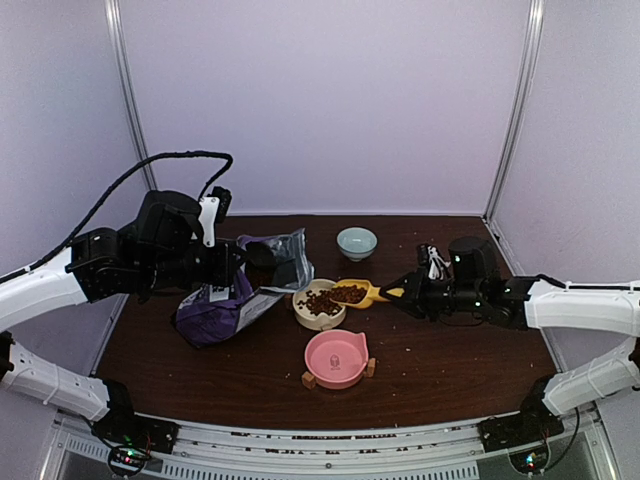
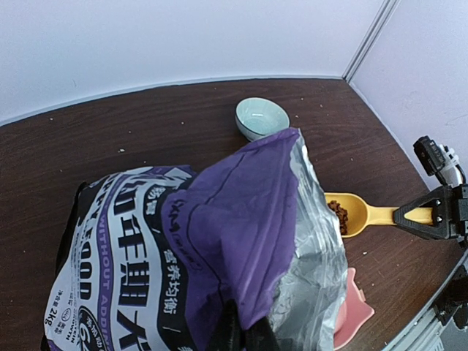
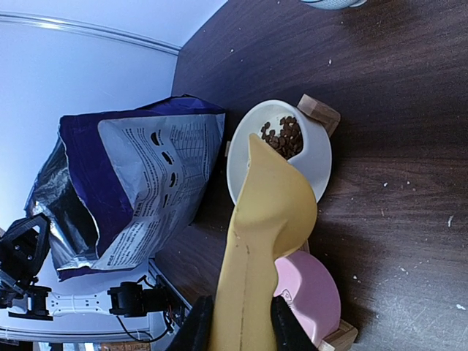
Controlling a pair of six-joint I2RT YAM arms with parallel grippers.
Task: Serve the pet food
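Pouring is the step in hand, by my reading, with one scoopful going into a dish. On the dark table [image 1: 450, 375] the biggest item is the purple-and-white bag [image 1: 215, 315], propped up with its mouth open. The left gripper [image 1: 232, 266] is closed tight on the bag's top edge and holds it upright.

Three dishes sit to the right of the bag. A pink bowl [image 1: 336, 358] is nearest the arms, a white bowl [image 1: 303, 312] is just beyond it beside the bag, and a pale green bowl [image 1: 357, 242] stands well apart at the back.

The right gripper [image 1: 408, 293] is narrowed around the handle of the yellow scoop [image 3: 270, 212], whose cup hangs tilted over the white bowl's rim. The pet food [image 3: 284, 137] lies heaped in the white bowl, and more shows in the scoop's cup. The pictures are too coarse to tell whether pellets are falling.

The next move probably calls for more wrist roll to empty the cup while keeping it over the rim. After that the scoop can go back to the bag mouth. The pink bowl looks empty from above.
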